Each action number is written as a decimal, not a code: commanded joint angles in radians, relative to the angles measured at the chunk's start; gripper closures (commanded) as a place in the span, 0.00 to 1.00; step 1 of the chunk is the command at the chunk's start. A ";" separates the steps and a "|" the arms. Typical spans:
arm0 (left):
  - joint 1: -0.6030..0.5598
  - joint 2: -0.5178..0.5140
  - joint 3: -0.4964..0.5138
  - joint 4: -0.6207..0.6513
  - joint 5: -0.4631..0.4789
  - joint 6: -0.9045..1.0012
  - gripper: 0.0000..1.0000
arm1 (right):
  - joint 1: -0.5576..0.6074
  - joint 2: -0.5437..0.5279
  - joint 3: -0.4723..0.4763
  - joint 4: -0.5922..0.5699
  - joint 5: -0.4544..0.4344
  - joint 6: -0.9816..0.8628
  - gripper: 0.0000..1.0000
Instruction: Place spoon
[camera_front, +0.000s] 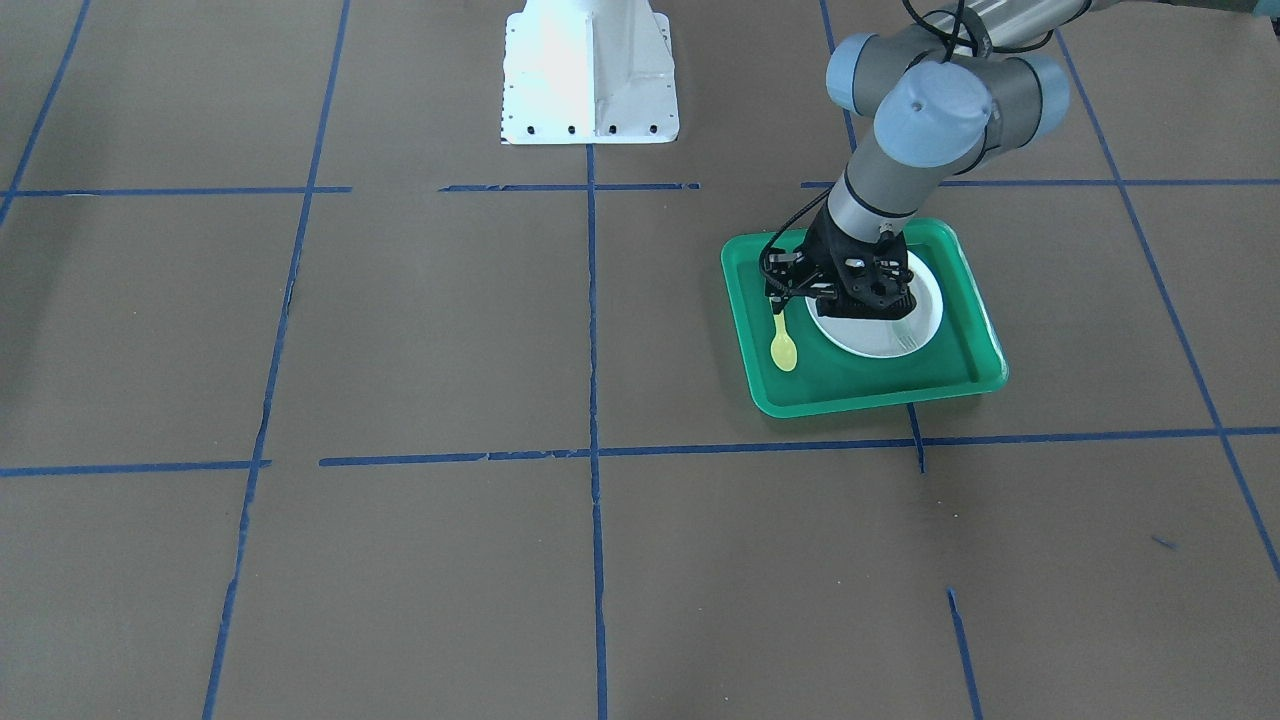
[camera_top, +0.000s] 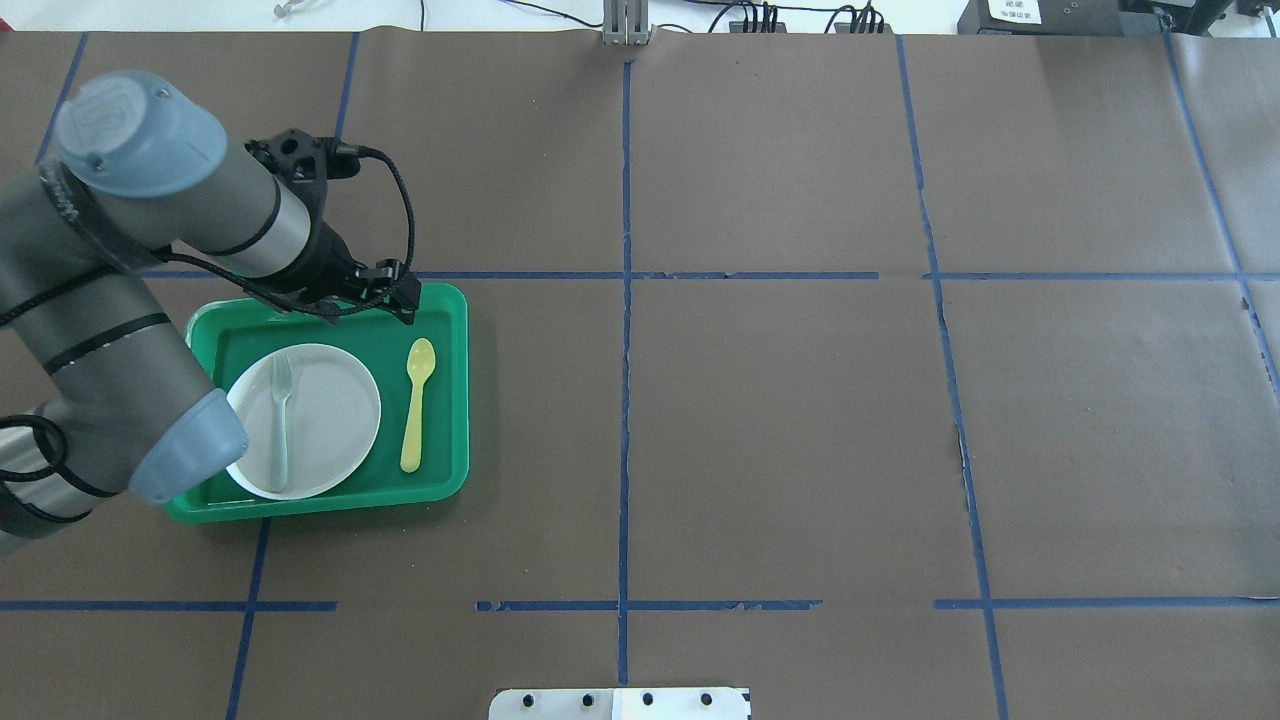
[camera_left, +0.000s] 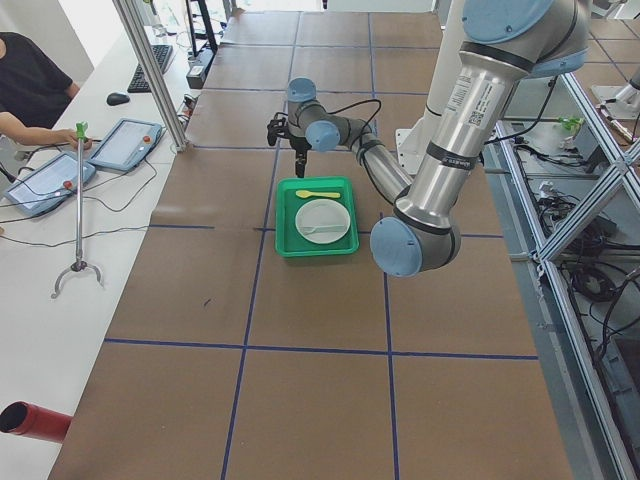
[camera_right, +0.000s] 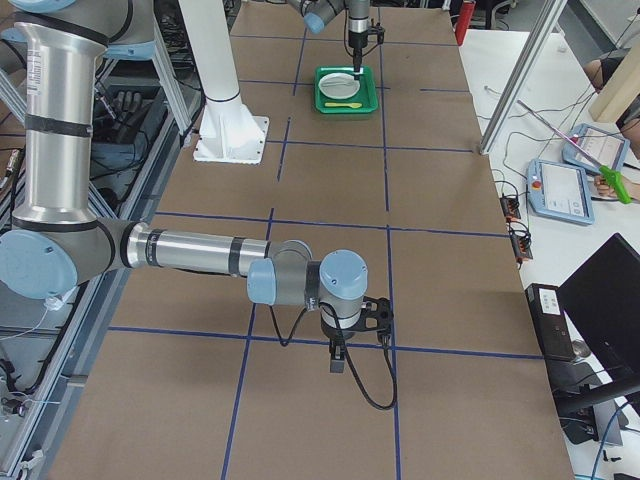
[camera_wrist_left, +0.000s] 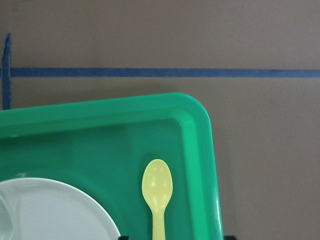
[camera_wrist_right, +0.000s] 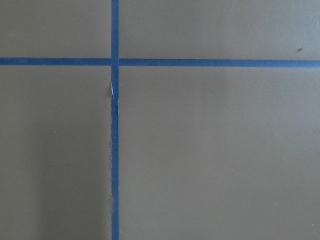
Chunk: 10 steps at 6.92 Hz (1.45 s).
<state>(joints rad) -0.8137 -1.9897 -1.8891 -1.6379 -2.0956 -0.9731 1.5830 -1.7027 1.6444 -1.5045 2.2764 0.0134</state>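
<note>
The small yellow spoon (camera_top: 417, 400) lies flat in the green tray (camera_top: 458, 400), to the right of the white plate (camera_top: 330, 410), with its bowl toward the tray's far edge. It also shows in the front view (camera_front: 783, 346) and the left wrist view (camera_wrist_left: 157, 185). My left gripper (camera_top: 405, 303) hangs above the tray's far right part, clear of the spoon and holding nothing; its jaws look open. My right gripper (camera_right: 337, 360) shows only in the right side view, far from the tray, low over bare table; I cannot tell whether it is open or shut.
A pale grey-green fork (camera_top: 282, 420) lies on the plate. The tray (camera_front: 860, 392) sits on brown paper marked with blue tape lines. The white robot base (camera_front: 590, 70) stands mid-table on the robot's side. Operators' desks flank the table's far side.
</note>
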 joint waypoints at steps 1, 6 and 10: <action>-0.198 0.034 -0.031 0.021 -0.006 0.234 0.00 | 0.000 0.000 0.000 0.000 0.000 0.000 0.00; -0.599 0.374 0.104 0.012 -0.128 0.876 0.00 | 0.000 0.000 0.000 0.000 0.000 0.000 0.00; -0.709 0.483 0.231 0.023 -0.271 1.039 0.00 | 0.000 0.000 0.000 0.000 0.000 0.000 0.00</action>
<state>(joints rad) -1.5111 -1.5235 -1.6647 -1.6191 -2.3497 0.0550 1.5831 -1.7027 1.6444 -1.5049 2.2764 0.0138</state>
